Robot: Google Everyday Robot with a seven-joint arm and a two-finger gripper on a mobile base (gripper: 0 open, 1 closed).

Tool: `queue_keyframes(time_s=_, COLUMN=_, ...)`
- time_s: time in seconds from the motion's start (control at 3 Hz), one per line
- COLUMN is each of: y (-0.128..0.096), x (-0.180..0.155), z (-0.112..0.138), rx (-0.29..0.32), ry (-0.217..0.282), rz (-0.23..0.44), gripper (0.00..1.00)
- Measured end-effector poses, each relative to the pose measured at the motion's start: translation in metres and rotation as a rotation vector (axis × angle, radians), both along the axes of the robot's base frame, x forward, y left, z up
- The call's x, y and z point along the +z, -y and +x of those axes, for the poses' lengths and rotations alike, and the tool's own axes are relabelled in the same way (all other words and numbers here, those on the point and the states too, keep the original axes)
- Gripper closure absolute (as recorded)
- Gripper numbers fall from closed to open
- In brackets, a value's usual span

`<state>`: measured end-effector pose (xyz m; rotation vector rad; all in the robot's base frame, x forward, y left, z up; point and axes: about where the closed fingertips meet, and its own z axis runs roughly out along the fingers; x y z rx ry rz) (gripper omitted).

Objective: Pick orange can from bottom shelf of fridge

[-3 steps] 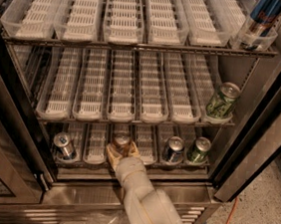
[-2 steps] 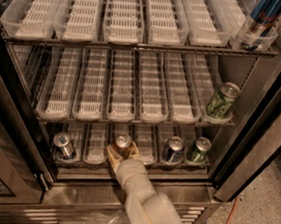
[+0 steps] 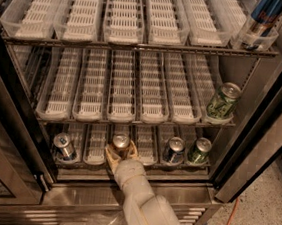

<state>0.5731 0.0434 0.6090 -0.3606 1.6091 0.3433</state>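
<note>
Arm's gripper [image 3: 121, 151] is at lower centre of frame, inside fridge [image 3: 260, 122]. Fingers [image 3: 109, 155] sit either side of orange can [image 3: 120, 142], closed vs. its sides. Can upright at front of bottom shelf [image 3: 94, 149], left of blue-and-silver can [image 3: 174, 149].

The gripper [image 3: 120, 156] sits at the front of the bottom shelf [image 3: 145, 146]. It covers the lower body of the orange can [image 3: 121, 141], so only the can's top and upper side show. The arm [image 3: 146, 210] is cut by the lower edge. The blue can [image 3: 261, 16] on the top rack [image 3: 138, 46] is cut by the upper edge. The fridge [image 3: 274, 138] is cropped on every side. Most can labels are too small to read.
</note>
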Motion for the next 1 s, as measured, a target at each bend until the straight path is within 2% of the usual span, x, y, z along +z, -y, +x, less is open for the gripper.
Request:
queue_keyframes(time_s=0.33, y=-0.001, x=0.015, z=-0.002, rx=0.01, ry=0.034, rz=-0.038, gripper=1.0)
queue_keyframes(time_s=0.67, y=0.001, x=0.011, z=-0.004, rx=0.003, ry=0.012, rz=-0.038, gripper=1.0)
queue_keyframes(time_s=1.0, y=0.016, x=0.009, z=-0.018, rx=-0.007, ry=-0.061, rz=-0.039, gripper=1.0)
